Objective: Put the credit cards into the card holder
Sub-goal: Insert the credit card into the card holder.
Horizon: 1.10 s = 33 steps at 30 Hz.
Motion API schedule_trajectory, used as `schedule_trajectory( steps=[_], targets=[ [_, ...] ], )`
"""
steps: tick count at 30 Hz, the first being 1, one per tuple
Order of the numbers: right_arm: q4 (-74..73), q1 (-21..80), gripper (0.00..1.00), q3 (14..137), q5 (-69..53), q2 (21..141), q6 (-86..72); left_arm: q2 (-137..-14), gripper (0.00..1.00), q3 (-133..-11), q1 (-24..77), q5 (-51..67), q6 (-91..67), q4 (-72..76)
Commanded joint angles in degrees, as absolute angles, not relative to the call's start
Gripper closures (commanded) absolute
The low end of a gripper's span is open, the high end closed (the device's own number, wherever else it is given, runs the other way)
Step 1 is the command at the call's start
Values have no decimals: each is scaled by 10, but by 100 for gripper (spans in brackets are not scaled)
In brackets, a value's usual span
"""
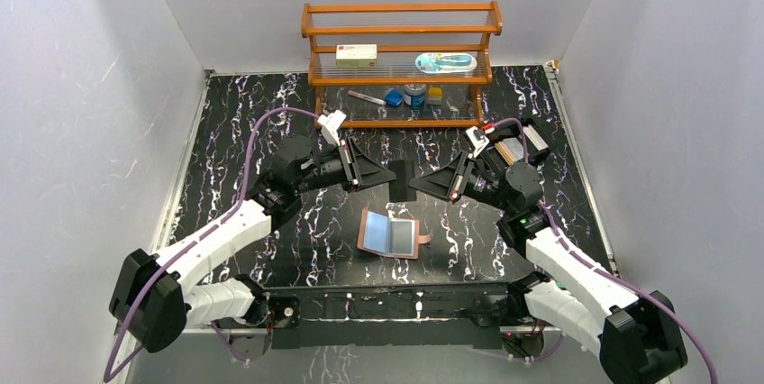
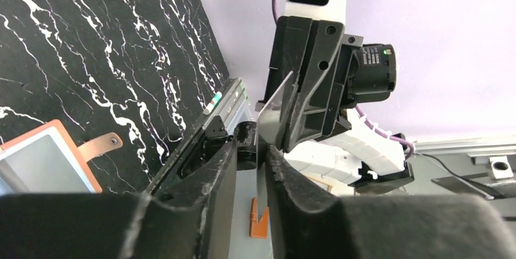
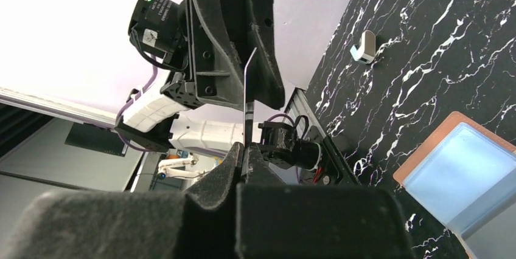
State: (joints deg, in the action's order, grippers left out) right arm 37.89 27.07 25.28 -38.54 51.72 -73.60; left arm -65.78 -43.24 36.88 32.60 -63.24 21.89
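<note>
A dark thin credit card [image 1: 404,181] hangs in the air between both grippers above the table's middle. It shows edge-on in the left wrist view [image 2: 263,168] and in the right wrist view [image 3: 247,95]. My right gripper [image 1: 423,184] [image 3: 244,146] is shut on one end of it. My left gripper [image 1: 391,177] [image 2: 251,149] is around the other end with its jaws apart; the card lies against one finger with a gap on the other side. The tan-pink card holder [image 1: 390,234] lies open on the table below, bluish sleeves up, snap tab [image 1: 423,240] to the right. Other cards are not discernible.
A wooden shelf rack [image 1: 401,64] stands at the back with a white red-labelled box [image 1: 357,54] and small items. A black tray [image 1: 524,142] sits behind the right arm. A small white clip [image 3: 364,47] lies at a table edge. Grey walls enclose the table.
</note>
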Motion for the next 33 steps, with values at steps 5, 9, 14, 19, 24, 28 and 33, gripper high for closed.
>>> schedule_trajectory(
  steps=[5, 9, 14, 19, 24, 28, 33],
  targets=[
    [359, 281, 88, 255, -387, 513, -693, -649, 100, -440, 370, 344, -628, 249],
    [235, 281, 70, 274, -351, 499, -623, -648, 100, -448, 370, 328, -587, 172],
    [56, 281, 56, 318, -258, 489, -527, -649, 100, -427, 369, 267, -512, 67],
    [-18, 283, 55, 344, -243, 552, -491, -705, 100, -401, 368, 298, -497, 86],
    [-46, 301, 60, 339, -215, 631, -457, -761, 100, -375, 366, 326, -480, 107],
    [-29, 325, 64, 333, -187, 662, -455, -781, 100, -337, 365, 336, -493, 151],
    [-14, 350, 69, 348, -178, 726, -448, -809, 100, -319, 365, 340, -491, 162]
  ],
)
